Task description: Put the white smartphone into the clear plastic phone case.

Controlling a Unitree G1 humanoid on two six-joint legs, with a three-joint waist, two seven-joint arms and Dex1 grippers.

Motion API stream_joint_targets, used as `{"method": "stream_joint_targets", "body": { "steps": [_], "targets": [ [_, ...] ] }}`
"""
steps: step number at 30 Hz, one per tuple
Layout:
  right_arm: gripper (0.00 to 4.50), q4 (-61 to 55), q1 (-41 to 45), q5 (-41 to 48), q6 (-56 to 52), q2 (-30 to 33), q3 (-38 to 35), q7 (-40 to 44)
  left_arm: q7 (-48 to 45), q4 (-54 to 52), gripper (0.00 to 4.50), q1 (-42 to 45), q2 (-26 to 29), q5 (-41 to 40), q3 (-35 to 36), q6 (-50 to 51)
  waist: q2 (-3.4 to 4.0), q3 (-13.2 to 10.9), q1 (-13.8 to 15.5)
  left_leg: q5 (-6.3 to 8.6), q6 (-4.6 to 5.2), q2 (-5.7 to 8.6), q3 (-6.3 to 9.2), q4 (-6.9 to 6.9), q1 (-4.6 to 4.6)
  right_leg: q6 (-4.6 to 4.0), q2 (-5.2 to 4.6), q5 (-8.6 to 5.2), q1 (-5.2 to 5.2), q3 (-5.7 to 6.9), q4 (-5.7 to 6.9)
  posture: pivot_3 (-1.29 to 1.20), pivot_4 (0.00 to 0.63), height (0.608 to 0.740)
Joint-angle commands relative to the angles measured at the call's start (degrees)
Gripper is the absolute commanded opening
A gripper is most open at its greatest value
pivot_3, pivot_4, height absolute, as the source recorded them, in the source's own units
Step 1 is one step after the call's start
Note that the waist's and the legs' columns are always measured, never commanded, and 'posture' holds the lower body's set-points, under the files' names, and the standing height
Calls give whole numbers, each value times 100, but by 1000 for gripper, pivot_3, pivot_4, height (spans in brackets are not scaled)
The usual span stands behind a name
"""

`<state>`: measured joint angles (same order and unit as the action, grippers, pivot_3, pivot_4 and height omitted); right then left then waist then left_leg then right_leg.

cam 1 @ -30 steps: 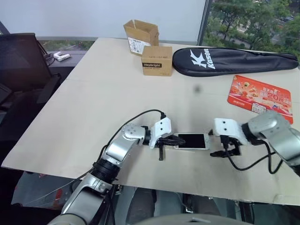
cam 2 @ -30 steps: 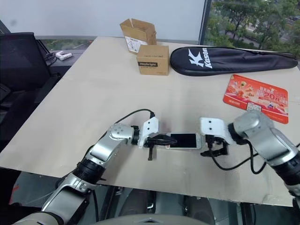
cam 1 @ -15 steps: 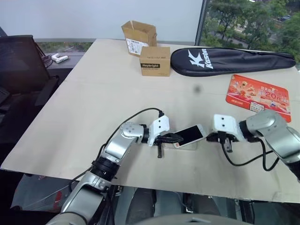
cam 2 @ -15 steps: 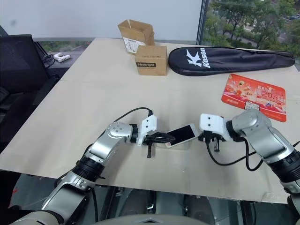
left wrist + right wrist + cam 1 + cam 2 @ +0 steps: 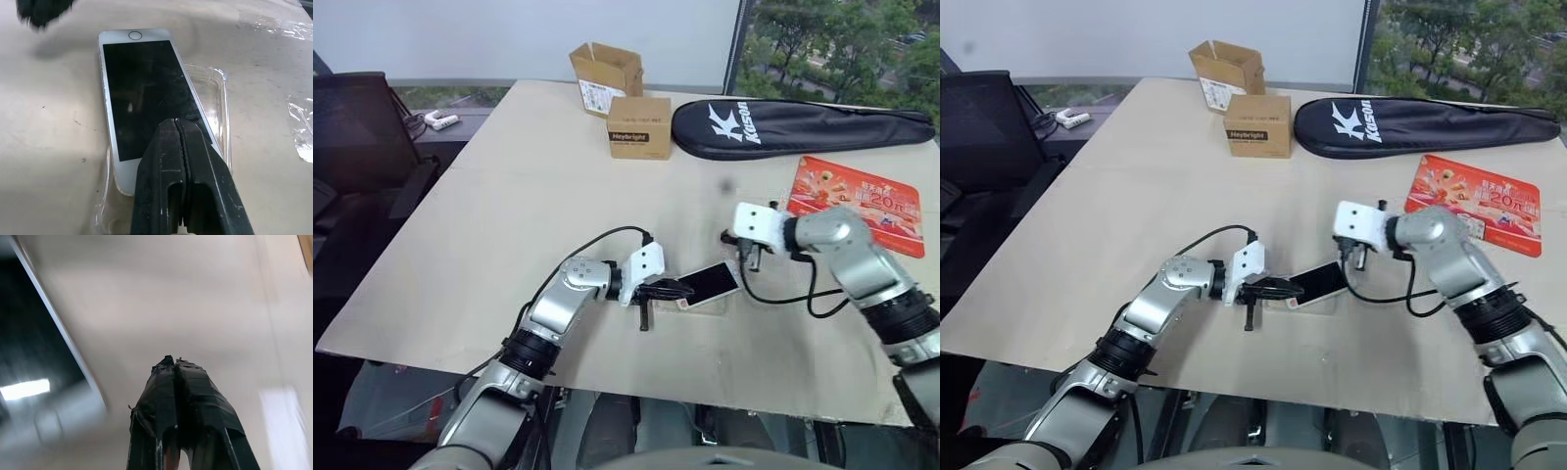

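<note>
Your table [image 5: 529,196] is a light wooden sheet. At its far edge an open cardboard box [image 5: 604,73] sits tilted, and a closed brown box [image 5: 641,126] with a dark label stands just in front of it. To their right lies a long black racket bag [image 5: 798,126] with white lettering. An orange-red printed pouch [image 5: 855,204] lies flat nearer the right edge. Off the table on the left, a dark chair [image 5: 357,127] and a small white item [image 5: 440,119], possibly a power strip.
</note>
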<state>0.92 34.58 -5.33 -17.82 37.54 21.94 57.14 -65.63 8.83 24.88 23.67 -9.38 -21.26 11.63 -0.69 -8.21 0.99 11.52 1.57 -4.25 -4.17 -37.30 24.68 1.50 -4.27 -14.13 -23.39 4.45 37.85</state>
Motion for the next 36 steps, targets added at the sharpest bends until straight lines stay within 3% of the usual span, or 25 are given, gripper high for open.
{"method": "stream_joint_targets", "body": {
  "steps": [1,5,9,20,25,28,33,36],
  "targets": [
    [23,-273,-176,-26,-2,242,56,361,40,521,0,-305,175,460,-376,268,0,0,-3,0,0,1,-2,0,0,-5,-2,3,1,0,-1,0,150,732],
    [23,-793,-470,109,-414,798,82,1027,27,529,0,-302,193,470,-372,249,1,4,1,0,0,5,-2,-2,-1,6,-12,-3,1,-1,-3,0,150,732],
    [23,-1187,-626,236,-837,929,50,1144,12,549,0,-297,200,474,-365,240,0,12,-16,0,0,4,7,-1,-6,6,-17,-3,2,3,-4,0,150,732],
    [23,-1740,-858,251,-1517,1049,13,1145,-32,659,0,-240,215,494,-363,180,-1,13,-13,1,-1,3,12,6,-5,7,-18,-4,0,5,-11,0,150,732],
    [23,-1541,-797,169,-1451,806,-273,587,1,644,0,-222,215,448,-291,117,-2,13,-18,1,-1,3,12,9,-4,7,-18,-4,0,5,-15,0,150,732],
    [23,-1458,-684,272,-1477,771,-608,382,0,327,0,-185,228,183,-23,245,5,6,-19,1,-1,3,12,8,2,7,-18,-4,-7,4,-13,0,150,732],
    [23,-1939,-1036,646,-1764,1341,-1130,641,-296,-1286,0,-37,595,-1255,856,1657,-4,-54,-7,0,0,4,11,10,31,7,-18,-2,-31,-2,-9,0,150,732],
    [23,-2221,-1393,836,-1953,1732,-1350,777,-241,-1719,0,45,1111,-1634,1345,2303,-10,-75,-15,1,-1,4,12,13,41,2,-16,4,-36,1,-13,0,150,732]
  ]
}}
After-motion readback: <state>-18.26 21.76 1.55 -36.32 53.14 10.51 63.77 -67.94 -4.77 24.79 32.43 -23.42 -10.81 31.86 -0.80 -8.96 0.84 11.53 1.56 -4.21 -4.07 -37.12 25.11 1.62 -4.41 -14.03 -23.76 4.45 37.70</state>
